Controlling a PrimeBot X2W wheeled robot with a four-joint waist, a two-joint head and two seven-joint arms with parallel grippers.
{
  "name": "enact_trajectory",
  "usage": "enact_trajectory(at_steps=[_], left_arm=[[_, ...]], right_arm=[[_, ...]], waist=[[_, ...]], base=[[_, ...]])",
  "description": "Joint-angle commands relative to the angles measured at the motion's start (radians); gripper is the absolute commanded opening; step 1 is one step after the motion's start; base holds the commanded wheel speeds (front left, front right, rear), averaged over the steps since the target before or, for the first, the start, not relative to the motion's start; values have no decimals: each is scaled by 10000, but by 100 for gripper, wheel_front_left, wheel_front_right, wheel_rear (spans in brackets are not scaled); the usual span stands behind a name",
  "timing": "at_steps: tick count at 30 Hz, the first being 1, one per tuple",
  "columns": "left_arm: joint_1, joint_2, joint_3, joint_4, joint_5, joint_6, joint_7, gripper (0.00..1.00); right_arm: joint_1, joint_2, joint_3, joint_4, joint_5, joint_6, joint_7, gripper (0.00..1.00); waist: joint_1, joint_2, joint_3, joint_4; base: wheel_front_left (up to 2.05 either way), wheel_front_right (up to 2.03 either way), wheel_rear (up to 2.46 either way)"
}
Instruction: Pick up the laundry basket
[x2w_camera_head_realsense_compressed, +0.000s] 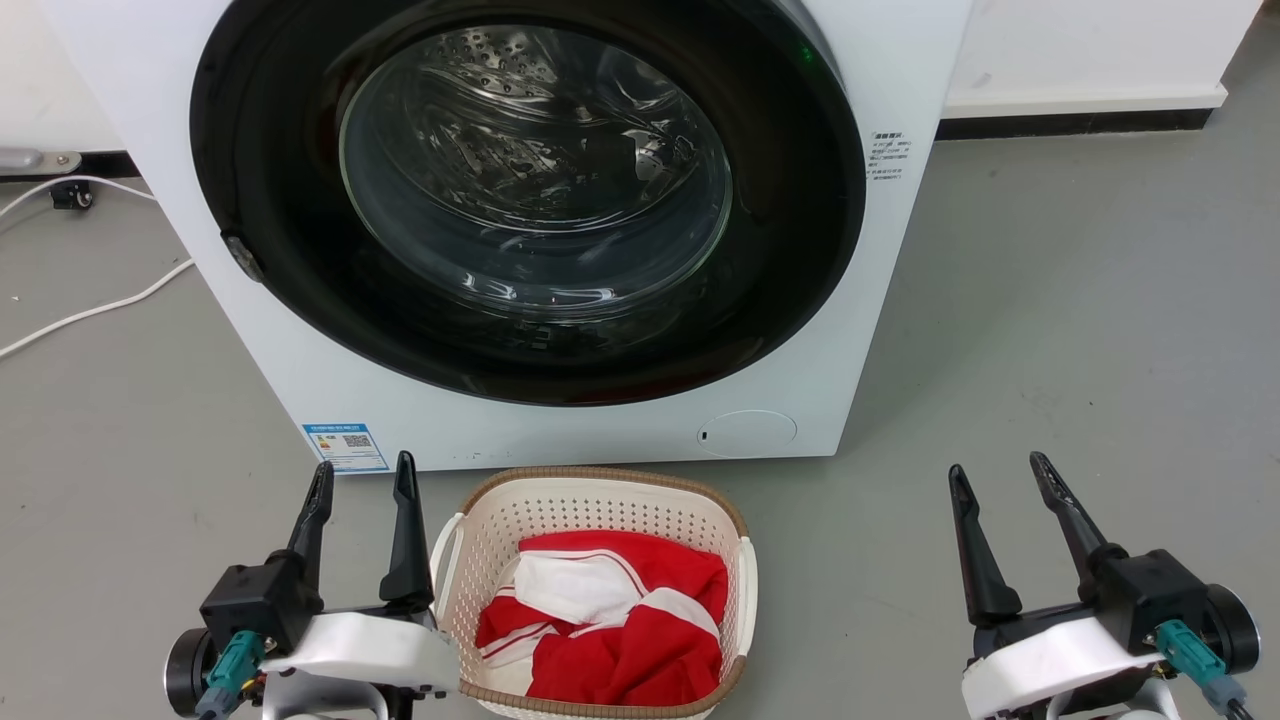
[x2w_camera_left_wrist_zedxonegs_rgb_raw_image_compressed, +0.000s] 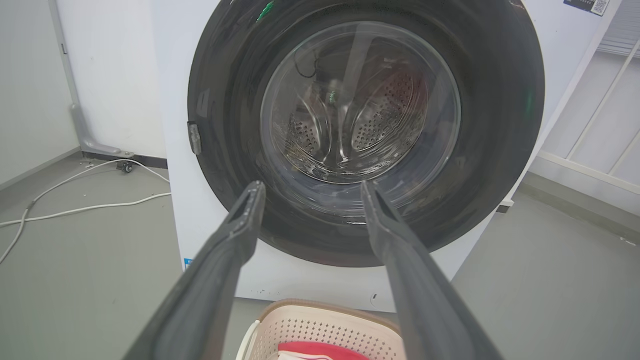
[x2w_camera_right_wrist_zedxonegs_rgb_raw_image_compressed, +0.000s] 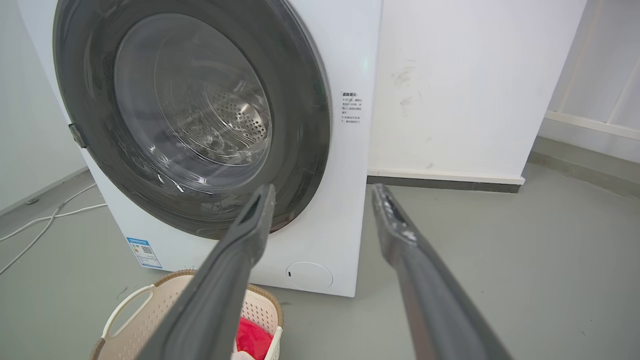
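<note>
The laundry basket (x2w_camera_head_realsense_compressed: 600, 512), cream-white and perforated with a brown woven rim and white side handles, sits on the floor just in front of the washing machine, holding red and white cloth (x2w_camera_head_realsense_compressed: 612, 620). My left gripper (x2w_camera_head_realsense_compressed: 363, 475) stands open right beside the basket's left handle, nothing between its fingers. Well off to the basket's right, my right gripper (x2w_camera_head_realsense_compressed: 1000, 465) is open and empty. The basket's far rim (x2w_camera_left_wrist_zedxonegs_rgb_raw_image_compressed: 327, 320) appears low between my left gripper's fingers (x2w_camera_left_wrist_zedxonegs_rgb_raw_image_compressed: 310, 186). The right wrist view has the basket (x2w_camera_right_wrist_zedxonegs_rgb_raw_image_compressed: 145, 312) at lower left, partly behind a finger of my right gripper (x2w_camera_right_wrist_zedxonegs_rgb_raw_image_compressed: 324, 187).
A white front-loading washing machine (x2w_camera_head_realsense_compressed: 880, 270) with its dark round door shut stands directly behind the basket. White cables (x2w_camera_head_realsense_compressed: 95, 310) trail over the grey floor at the left. A white wall with a dark baseboard (x2w_camera_head_realsense_compressed: 1080, 125) runs behind, and bare floor lies to the right.
</note>
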Motion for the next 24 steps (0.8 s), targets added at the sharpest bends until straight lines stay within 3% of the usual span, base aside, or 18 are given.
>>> enact_trajectory(at_steps=[1, 24], left_arm=[[98, 30, -4, -18, 229, 51, -83, 100], [242, 32, -140, 75, 1730, 395, -448, 100]], right_arm=[[67, -33, 29, -88, -251, -3, -113, 100], [240, -32, 18, -80, -1588, -3, -460, 100]], waist=[[0, 0, -2, 2], [0, 0, -7, 35]], base=[[0, 0, 0], [0, 0, 0]])
